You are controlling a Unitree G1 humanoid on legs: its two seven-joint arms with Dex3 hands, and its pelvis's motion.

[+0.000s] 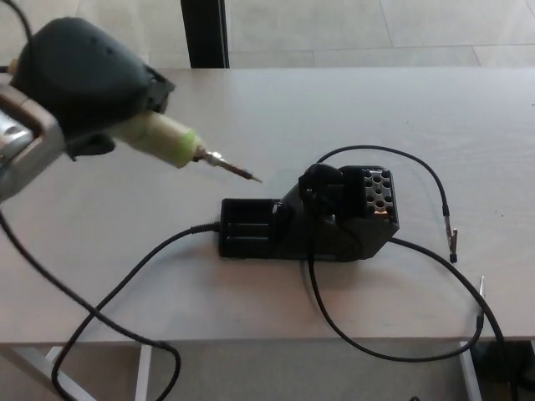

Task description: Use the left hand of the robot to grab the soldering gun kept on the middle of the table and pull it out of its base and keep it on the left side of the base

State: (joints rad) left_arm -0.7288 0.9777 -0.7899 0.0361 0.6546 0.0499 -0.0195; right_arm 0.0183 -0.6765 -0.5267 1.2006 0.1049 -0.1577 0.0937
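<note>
One arm in view: the robot's left, entering from the upper left corner, with its silver forearm cut off by the picture's edge.
Left hand (84, 75): raised over the left part of the worktop (435, 117), black shell turned toward the camera, clenched round the handle of the soldering gun (180, 146).
Fingers: hidden behind the hand's shell and the handle; only a dark stub shows beneath the hand.
Soldering gun: clear of its base (313, 221), held up and to the left of it, pale green handle slanting down to the right, thin metal tip pointing toward the base but apart from it.
Base: black, near the middle of the worktop, lying flat, with a block of round holes at its right end.
Cables (393, 351): black, running from the base over the front edge; one loops behind the base.
Right hand: not visible.
Hard to make out: where the gun's own cable runs; small metal probes at the right edge.
</note>
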